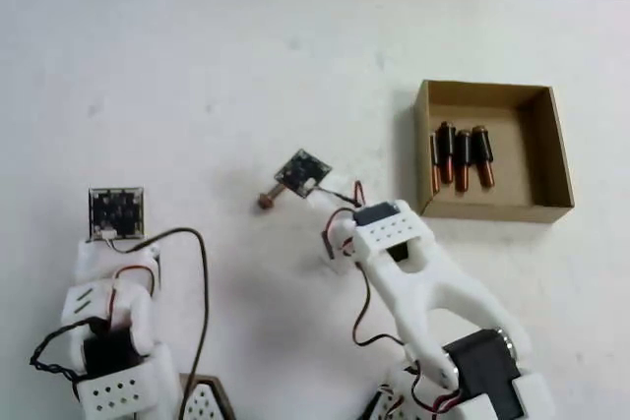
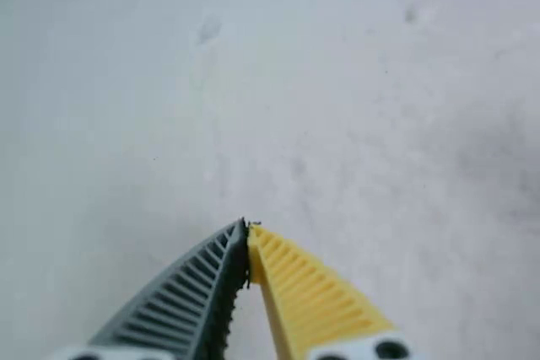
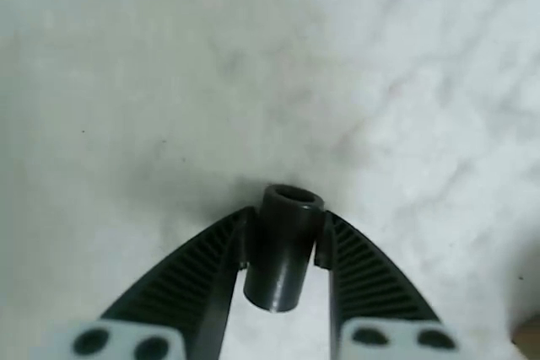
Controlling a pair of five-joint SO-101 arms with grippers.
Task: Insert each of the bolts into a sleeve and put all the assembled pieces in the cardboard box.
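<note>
My right gripper (image 3: 284, 218) is shut on a short black sleeve (image 3: 281, 250), whose open end faces away over the white table. In the high view the right arm's wrist board (image 1: 302, 174) sits left of the cardboard box (image 1: 551, 145). A small brownish piece (image 1: 266, 201) shows just beside that board; I cannot tell whether it is the held sleeve. Several assembled pieces (image 1: 461, 156), black on copper, lie side by side in the box. My left gripper (image 2: 247, 232) is shut with nothing in it, grey and yellow fingers meeting, low over bare table at the front left (image 1: 116, 211).
The white table (image 1: 246, 66) stretches bare behind and between the arms. Loose cables (image 1: 202, 272) hang from both arms near the front edge. The box's near wall (image 1: 492, 211) stands close to the right arm's white body (image 1: 394, 233).
</note>
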